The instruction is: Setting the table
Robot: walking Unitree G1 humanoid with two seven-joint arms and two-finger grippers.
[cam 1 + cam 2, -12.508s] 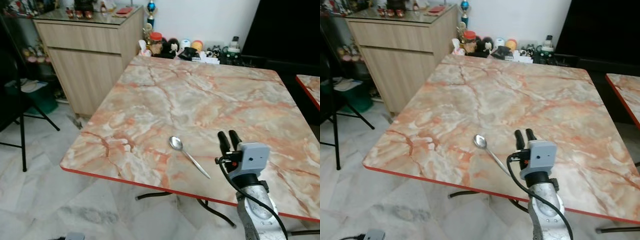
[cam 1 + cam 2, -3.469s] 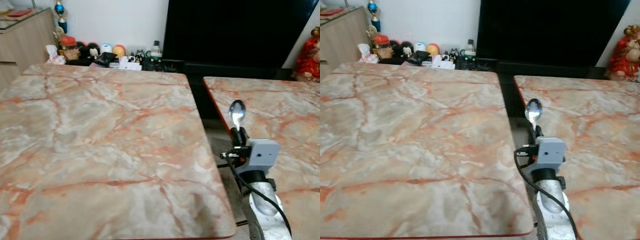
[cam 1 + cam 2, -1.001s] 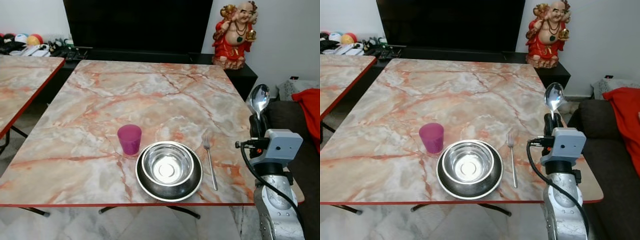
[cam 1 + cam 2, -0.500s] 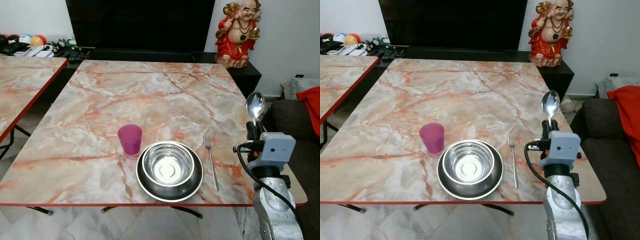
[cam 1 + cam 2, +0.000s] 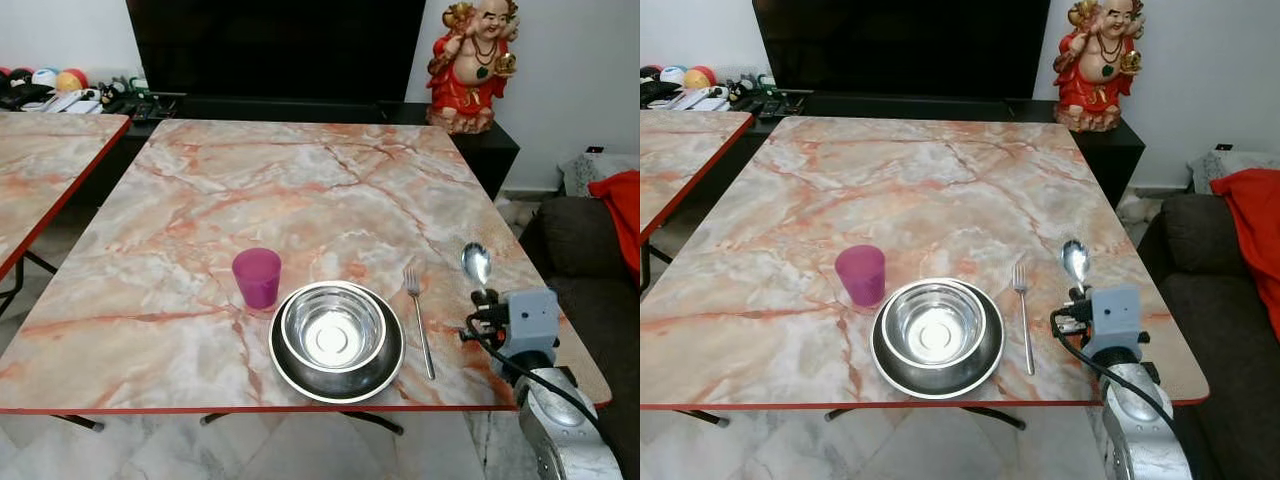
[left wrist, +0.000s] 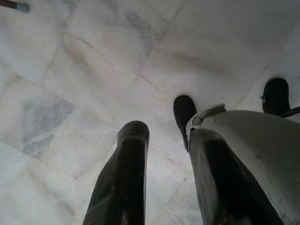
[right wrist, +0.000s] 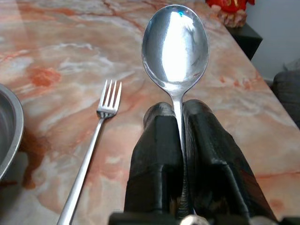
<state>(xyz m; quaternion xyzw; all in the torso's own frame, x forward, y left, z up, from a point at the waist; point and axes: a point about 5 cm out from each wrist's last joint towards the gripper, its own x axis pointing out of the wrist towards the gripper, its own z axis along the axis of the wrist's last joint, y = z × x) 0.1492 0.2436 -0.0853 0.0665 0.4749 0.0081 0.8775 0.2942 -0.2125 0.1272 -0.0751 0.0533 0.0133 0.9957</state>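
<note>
My right gripper (image 5: 481,297) is shut on a silver spoon (image 5: 476,265), whose bowl sticks out past the fingers low over the marble table (image 5: 300,190), to the right of the fork (image 5: 420,320). In the right wrist view the spoon (image 7: 175,46) is pinched by its handle between the two black fingers (image 7: 159,140), with the fork (image 7: 93,150) lying alongside. A steel bowl (image 5: 333,328) sits on a dark plate (image 5: 385,372) near the front edge, and a purple cup (image 5: 257,277) stands to its left. My left gripper (image 6: 164,136) hangs open over the floor.
A second marble table (image 5: 40,170) stands to the left across a gap. A red statue (image 5: 470,60) sits on a dark cabinet behind the table. A dark sofa with a red cloth (image 5: 615,215) lies close on the right.
My right gripper has lowered the spoon from above the table's right edge to just over the tabletop beside the fork. The camera shifted slightly.
</note>
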